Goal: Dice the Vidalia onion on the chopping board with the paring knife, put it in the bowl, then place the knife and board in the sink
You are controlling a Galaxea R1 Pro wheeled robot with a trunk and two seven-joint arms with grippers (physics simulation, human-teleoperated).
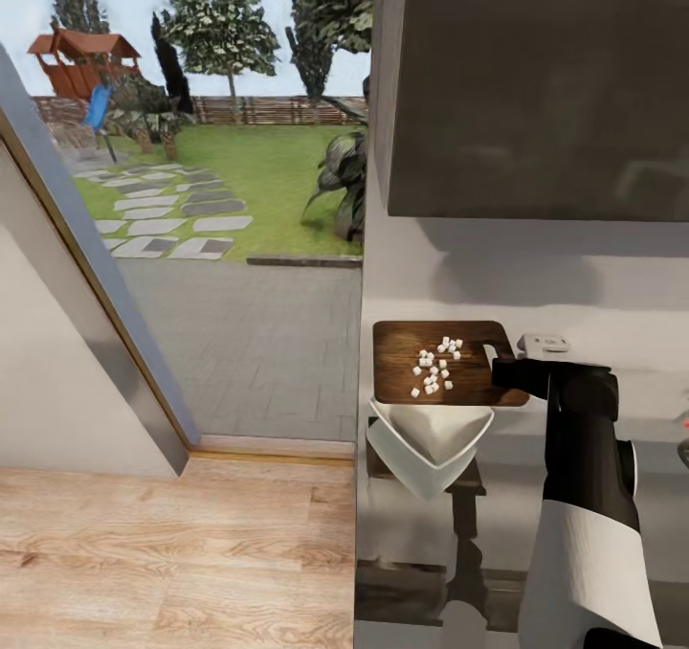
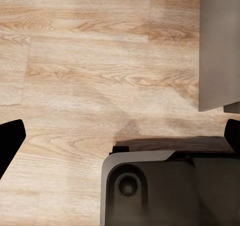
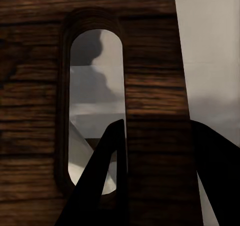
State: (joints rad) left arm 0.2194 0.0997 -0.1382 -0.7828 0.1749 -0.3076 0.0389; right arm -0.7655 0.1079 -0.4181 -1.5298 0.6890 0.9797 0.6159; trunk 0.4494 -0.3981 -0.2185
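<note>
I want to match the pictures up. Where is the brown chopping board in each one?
Head view: chopping board, middle right, just beyond the bowl.
Left wrist view: wooden floor.
Right wrist view: board close up, its handle hole central.
Shared landmark: right pincer clamping the board's handle end.

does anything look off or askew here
Yes: the chopping board is lifted and held by the right hand at its handle-hole end, above the bowl. The diced onion sits on the board, not in the bowl. No spill is visible.
</note>
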